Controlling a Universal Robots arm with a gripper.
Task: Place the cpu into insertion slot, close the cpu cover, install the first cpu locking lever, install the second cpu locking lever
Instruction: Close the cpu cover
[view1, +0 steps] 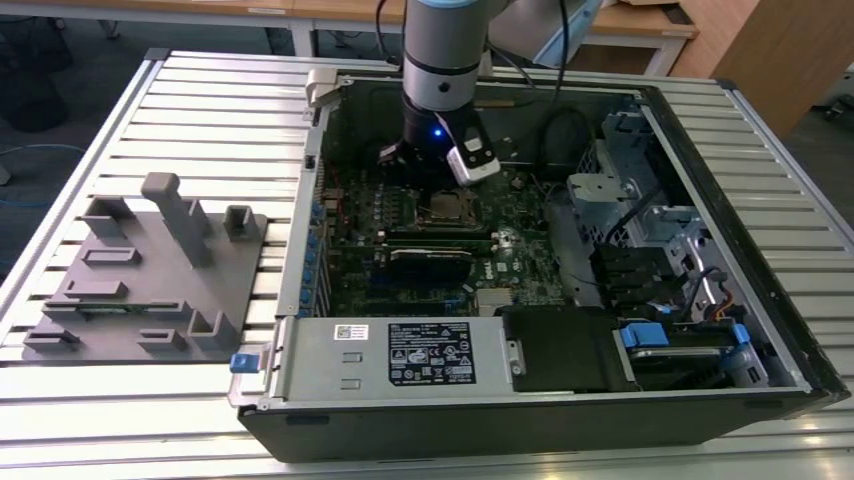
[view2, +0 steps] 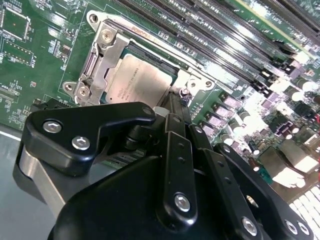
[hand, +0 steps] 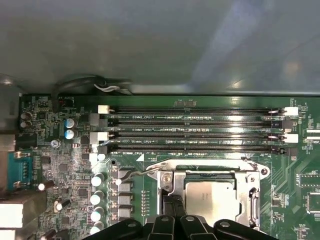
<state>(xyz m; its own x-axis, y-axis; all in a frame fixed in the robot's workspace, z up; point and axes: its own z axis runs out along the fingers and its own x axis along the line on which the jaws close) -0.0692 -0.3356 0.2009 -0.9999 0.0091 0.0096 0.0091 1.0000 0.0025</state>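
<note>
Your pincer (view2: 176, 101) has its tips drawn together, with nothing between them as far as I can see, and it stands at the edge of the cover (view2: 106, 56), touching it or nearly so. The cover seems to be down around the cpu (view2: 142, 82), which lies flat in the slot (view1: 447, 207). So I judge that the step in hand is a lever (hand: 134, 173), the thin wire beside the cover. Push slowly along the socket's side, keep off the cpu top, and do not slide toward the memory slots (hand: 195, 127) nearby.

A slatted metal table (view1: 200, 110) stands near wooden desks (view1: 641, 22) on dark floor (view1: 134, 35).
</note>
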